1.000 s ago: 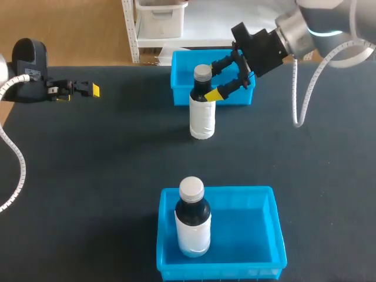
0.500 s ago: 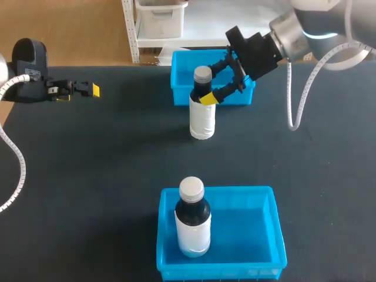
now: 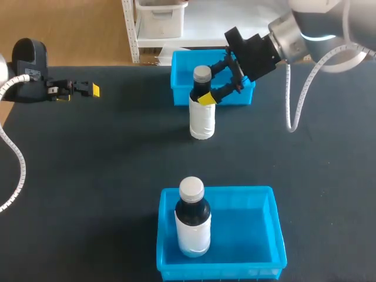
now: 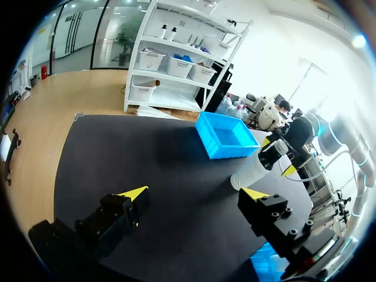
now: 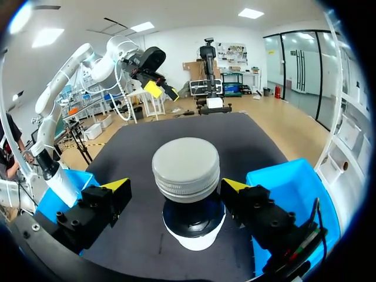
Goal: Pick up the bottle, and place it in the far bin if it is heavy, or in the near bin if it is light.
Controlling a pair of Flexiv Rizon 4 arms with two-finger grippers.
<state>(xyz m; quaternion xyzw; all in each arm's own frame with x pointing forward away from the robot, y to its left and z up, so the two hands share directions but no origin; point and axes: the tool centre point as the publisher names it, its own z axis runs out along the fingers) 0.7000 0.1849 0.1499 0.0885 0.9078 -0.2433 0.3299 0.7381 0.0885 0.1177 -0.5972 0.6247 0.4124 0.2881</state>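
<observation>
A bottle (image 3: 202, 117) stands between far bin (image 3: 182, 88) and near bin (image 3: 249, 226).

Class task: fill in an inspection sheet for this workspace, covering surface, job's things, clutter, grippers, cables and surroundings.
Surface: dark table.
Job's things: bottle upright on the table, just before the far bin; near bin holds a second bottle, upright.
Clutter: nothing seen.
Grippers: left gripper open, holding nothing; right gripper open, fingers either side of the bottle's neck, gaps showing.
Cables: left arm's cable and right arm's cable, both white, hang in loops.
Surroundings: nothing seen reaching over the table.
</observation>
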